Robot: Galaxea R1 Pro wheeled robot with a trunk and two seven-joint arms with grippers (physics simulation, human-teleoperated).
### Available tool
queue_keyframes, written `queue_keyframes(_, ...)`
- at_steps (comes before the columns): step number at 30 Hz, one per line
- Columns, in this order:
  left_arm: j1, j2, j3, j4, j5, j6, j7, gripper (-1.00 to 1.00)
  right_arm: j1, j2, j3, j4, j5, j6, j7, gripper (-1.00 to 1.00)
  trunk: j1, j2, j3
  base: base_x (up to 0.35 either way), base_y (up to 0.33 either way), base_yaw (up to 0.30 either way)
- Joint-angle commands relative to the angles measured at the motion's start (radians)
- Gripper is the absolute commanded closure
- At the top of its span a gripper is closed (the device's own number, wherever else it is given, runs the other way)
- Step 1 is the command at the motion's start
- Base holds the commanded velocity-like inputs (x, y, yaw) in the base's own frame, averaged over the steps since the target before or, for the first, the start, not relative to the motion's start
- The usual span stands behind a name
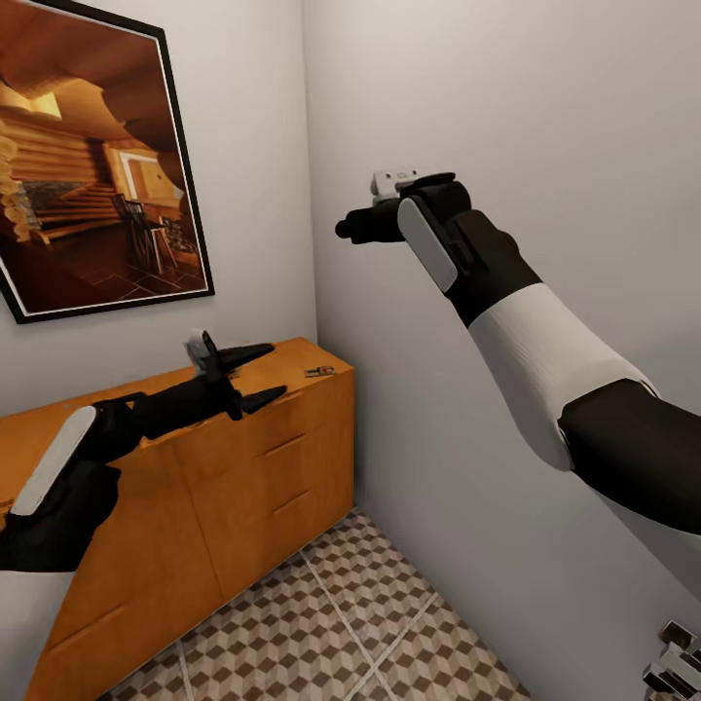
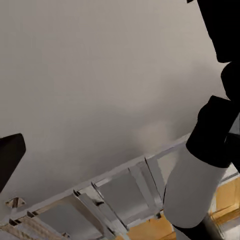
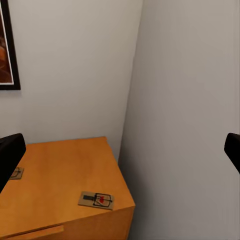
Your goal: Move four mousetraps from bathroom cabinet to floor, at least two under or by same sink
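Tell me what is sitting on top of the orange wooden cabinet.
Two mousetraps lie on the cabinet: one near its front corner by the wall, another farther along, partly hidden behind a right gripper finger. The rest of the top is partly hidden by the left arm.

L hand (image 1: 255,375) open; R hand (image 1: 343,230) raised, open.

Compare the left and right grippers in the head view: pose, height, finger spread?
Height: the left gripper hangs low, over the orange-brown wooden cabinet; the right gripper is raised high against the grey wall.
Direction: left points right, right points left.
Spread: left fingers clearly splayed; right's spread isn't clear there.
Both are black and empty.
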Motion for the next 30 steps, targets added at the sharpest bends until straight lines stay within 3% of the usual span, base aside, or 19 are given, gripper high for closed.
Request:
queue_keyframes(1,-0.022,-0.001,0.011,0.000,0.010,0.001,0.024,-1.00,-0.001,0.000,0.003,-0.001,-0.009,0.003,-0.010,-1.00,0.000,-0.001,-0.001,0.000,0.000,0.000)
queue_keyframes(2,-0.060,0.001,0.047,0.000,0.010,0.001,0.057,-1.00,-0.001,0.000,0.003,-0.001,-0.007,0.003,-0.012,-1.00,0.000,-0.001,-0.001,0.000,0.000,0.000)
queue_keyframes(5,-0.083,0.003,0.085,0.000,0.011,0.001,0.089,-1.00,-0.001,0.001,0.004,0.000,-0.007,0.003,-0.012,-1.00,0.000,-0.001,-0.001,0.000,0.000,0.000)
queue_keyframes(7,-0.115,0.004,0.143,0.000,0.011,0.002,0.163,-1.00,-0.001,0.001,0.004,0.003,-0.006,0.003,-0.012,-1.00,0.000,-0.001,-0.001,0.000,0.000,0.000)
queue_keyframes(10,-0.139,0.005,0.164,0.000,0.011,0.003,0.213,-1.00,-0.001,0.001,0.004,0.004,-0.007,0.003,-0.013,-1.00,0.000,-0.001,-0.001,0.000,0.000,0.000)
queue_keyframes(12,-0.165,0.006,0.174,0.001,0.011,0.003,0.266,-1.00,-0.001,0.002,0.004,0.005,-0.008,0.003,-0.013,-1.00,0.000,-0.001,-0.001,0.000,0.000,0.000)
queue_keyframes(13,-0.186,0.007,0.179,0.000,0.011,0.004,0.343,-1.00,-0.001,0.002,0.004,0.005,-0.011,0.004,-0.014,-1.00,0.000,-0.001,-0.001,0.000,0.000,0.000)
queue_keyframes(16,-0.192,0.008,0.179,0.000,0.011,0.004,0.409,-1.00,-0.001,0.002,0.004,0.007,-0.012,0.004,-0.014,-1.00,0.000,-0.001,-0.001,0.000,0.000,0.000)
queue_keyframes(21,-0.206,0.006,0.179,-0.001,0.011,0.005,0.571,-1.00,-0.001,0.002,0.004,0.027,-0.011,0.004,-0.022,-1.00,0.000,-0.001,-0.001,0.000,0.000,0.000)
queue_keyframes(22,-0.235,0.003,0.177,-0.002,0.012,0.008,0.665,-1.00,-0.001,0.000,0.003,0.049,-0.010,0.003,-0.044,-1.00,0.000,-0.001,-0.001,0.000,0.000,0.000)
queue_keyframes(24,-0.266,0.000,0.174,-0.003,0.013,0.010,0.708,-1.00,0.000,0.000,0.002,0.061,-0.010,0.002,-0.071,-1.00,0.000,-0.001,-0.001,0.000,0.000,0.000)
queue_keyframes(30,-0.353,-0.003,0.166,-0.003,0.021,0.015,0.738,-1.00,0.000,0.001,0.002,0.090,-0.011,-0.005,-0.146,-1.00,0.000,-0.001,-0.001,0.000,0.000,0.000)
